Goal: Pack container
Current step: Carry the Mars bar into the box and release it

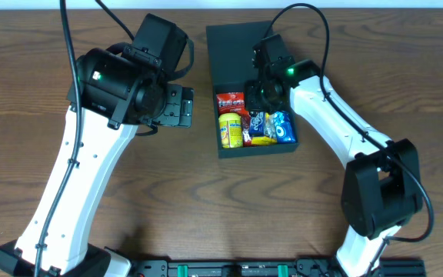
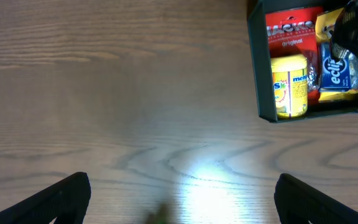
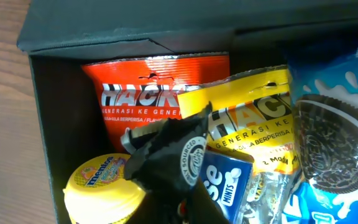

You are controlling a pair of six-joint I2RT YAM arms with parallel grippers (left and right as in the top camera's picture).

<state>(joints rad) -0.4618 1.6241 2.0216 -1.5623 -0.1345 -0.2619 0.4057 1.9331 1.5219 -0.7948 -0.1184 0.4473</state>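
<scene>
Over at the middle of the table (image 1: 44,46), the right gripper (image 1: 257,92) is down inside the container (image 1: 256,151), its dark tip among the snack packets (image 3: 154,93), and I cannot tell whether its jaws are parted or clamped on anything. Left gripper (image 2: 180,194) hangs spread wide and empty over bare wood, just left of the box. The container's lid (image 1: 235,48) lies open flat toward the far edge, so the long axis runs near to far.

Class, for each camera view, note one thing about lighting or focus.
Overhead: even light, sharp, with soft shadows beside the arms. Left wrist: a white glare patch on the table; the left fingers are dark and soft-edged. Right wrist: the near black gripper part is blurred; the red packet reads sharper.
</scene>
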